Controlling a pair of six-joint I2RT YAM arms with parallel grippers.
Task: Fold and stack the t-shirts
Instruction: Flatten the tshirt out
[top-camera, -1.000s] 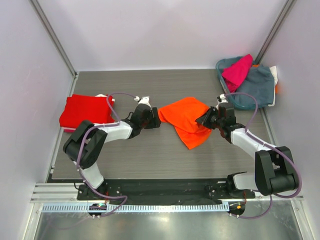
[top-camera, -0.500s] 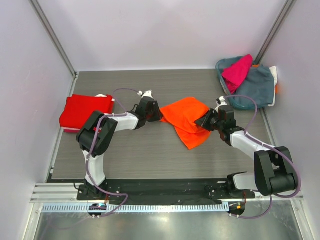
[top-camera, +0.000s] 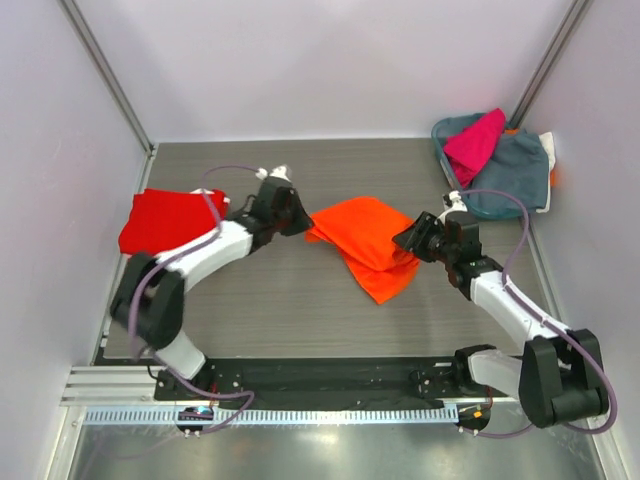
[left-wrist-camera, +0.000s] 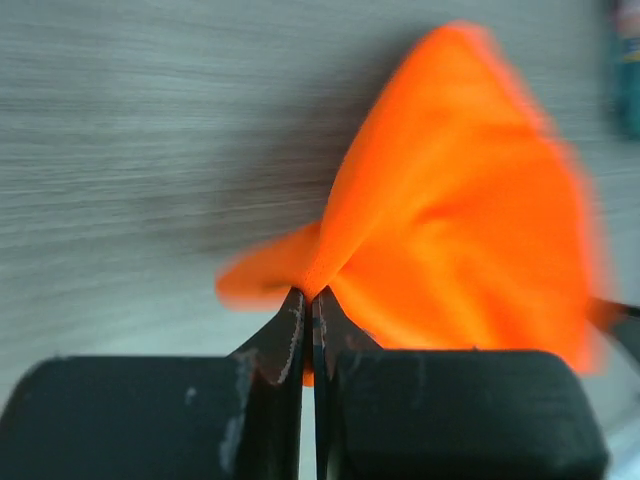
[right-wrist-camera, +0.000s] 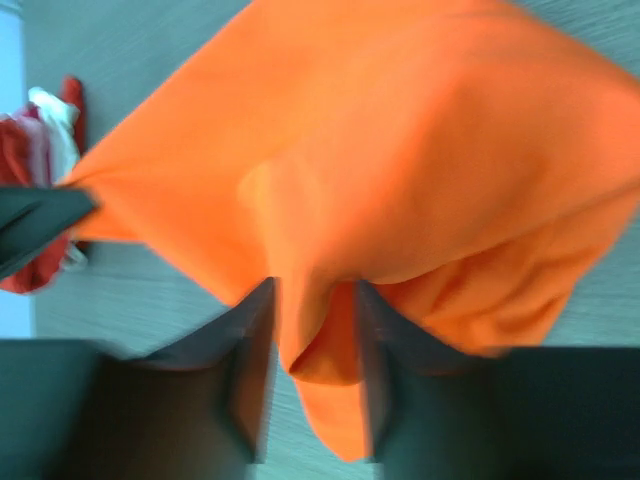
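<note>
The bright orange t-shirt (top-camera: 362, 238) lies crumpled at mid-table. My left gripper (top-camera: 303, 222) is shut on its left corner, and the left wrist view shows the fabric (left-wrist-camera: 460, 220) pinched at the closed tips of that gripper (left-wrist-camera: 310, 295). My right gripper (top-camera: 405, 240) sits at the shirt's right edge. In the right wrist view its jaws (right-wrist-camera: 313, 295) stand apart, with a loose fold of orange cloth (right-wrist-camera: 400, 150) hanging between them. A red t-shirt (top-camera: 165, 220) lies folded at the left edge of the table. A magenta t-shirt (top-camera: 475, 140) is draped over the basket.
A blue-grey basket (top-camera: 505, 180) holding more clothing stands at the back right corner. White fabric (top-camera: 208, 193) peeks out beside the red shirt. Metal frame posts and pale walls close in the table on the left, back and right.
My left gripper reached the orange shirt's left corner, shut on it and pulled it back-left. My right gripper's jaws have come apart from the shirt's right edge.
</note>
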